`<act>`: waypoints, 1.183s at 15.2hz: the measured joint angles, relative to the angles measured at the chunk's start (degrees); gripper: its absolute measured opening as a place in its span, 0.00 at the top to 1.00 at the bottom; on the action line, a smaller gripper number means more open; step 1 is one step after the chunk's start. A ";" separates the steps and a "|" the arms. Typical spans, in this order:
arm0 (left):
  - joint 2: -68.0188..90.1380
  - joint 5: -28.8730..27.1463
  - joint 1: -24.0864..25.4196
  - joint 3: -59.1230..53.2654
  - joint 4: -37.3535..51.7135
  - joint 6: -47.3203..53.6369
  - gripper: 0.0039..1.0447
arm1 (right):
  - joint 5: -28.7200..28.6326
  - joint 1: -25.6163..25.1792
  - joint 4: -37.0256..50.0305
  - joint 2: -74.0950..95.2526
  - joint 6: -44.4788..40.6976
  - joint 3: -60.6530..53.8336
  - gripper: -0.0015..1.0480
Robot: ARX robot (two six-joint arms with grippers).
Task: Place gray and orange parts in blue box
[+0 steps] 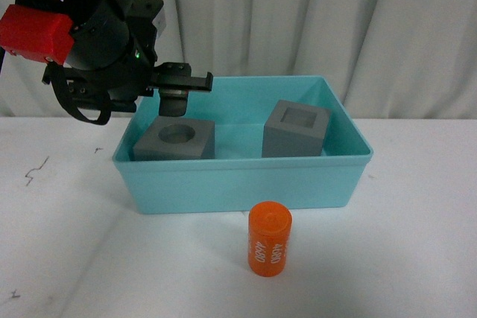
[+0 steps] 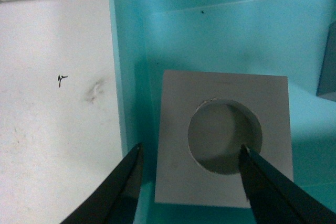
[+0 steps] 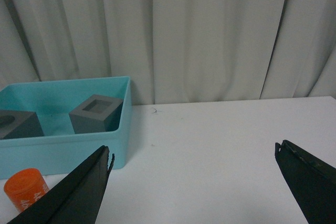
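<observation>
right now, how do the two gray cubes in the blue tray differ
The left matte gray cube has a round recess; the right matte gray cube a square one. The open left gripper hangs over the left cube, nothing over the right cube. Both sit inside the light blue plastic tray.

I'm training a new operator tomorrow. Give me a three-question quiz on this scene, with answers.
1. True or false: the round-recess cube and the square-recess cube both sit inside the blue box.
2. Which part is outside the box? A) round-recess cube B) orange cylinder C) square-recess cube
3. Fill in: the left gripper hovers over the ____-recess cube, jaws ____.

Key: 1 true; 2 B; 3 round, open.
</observation>
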 joint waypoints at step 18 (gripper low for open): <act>-52.70 3.02 8.83 -59.74 55.49 7.87 0.98 | 0.00 0.00 0.02 0.02 0.00 0.00 0.06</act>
